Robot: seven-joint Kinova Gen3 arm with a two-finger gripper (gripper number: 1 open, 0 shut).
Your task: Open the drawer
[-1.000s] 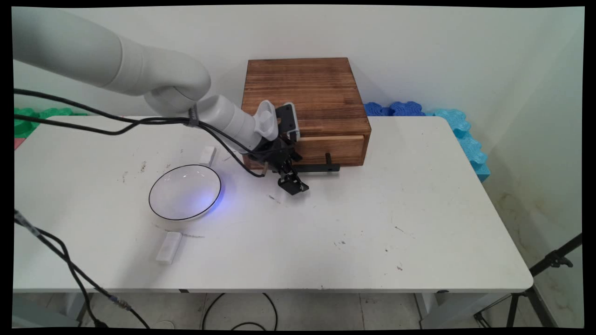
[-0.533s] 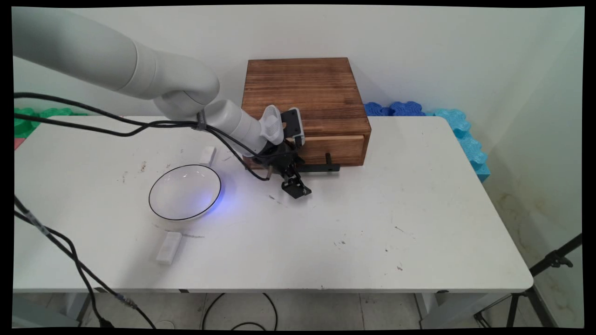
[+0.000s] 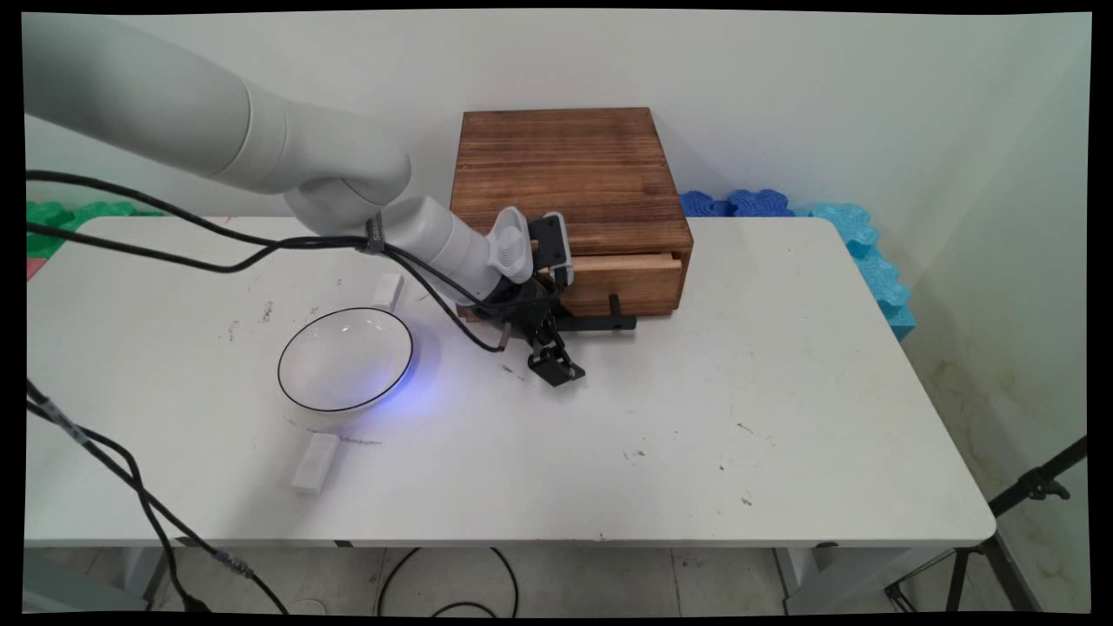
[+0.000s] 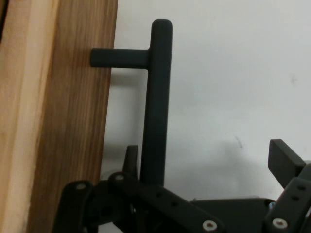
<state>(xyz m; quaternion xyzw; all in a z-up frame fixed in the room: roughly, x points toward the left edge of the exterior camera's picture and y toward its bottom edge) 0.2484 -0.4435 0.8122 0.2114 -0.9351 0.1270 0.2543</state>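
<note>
White block and bowl sit left on the table; a smaller block is behind the bowl. Gripper is spread open astride the black drawer handle, not clamped; one finger stands clear. Arm hides the wooden box's left front; drawer is slightly out.

The room is bright and the light is soft and even. The bench shines pale. A dim shadow lies beside the bowl. In the hand view the handle looks sharp, with a soft shadow.
</note>
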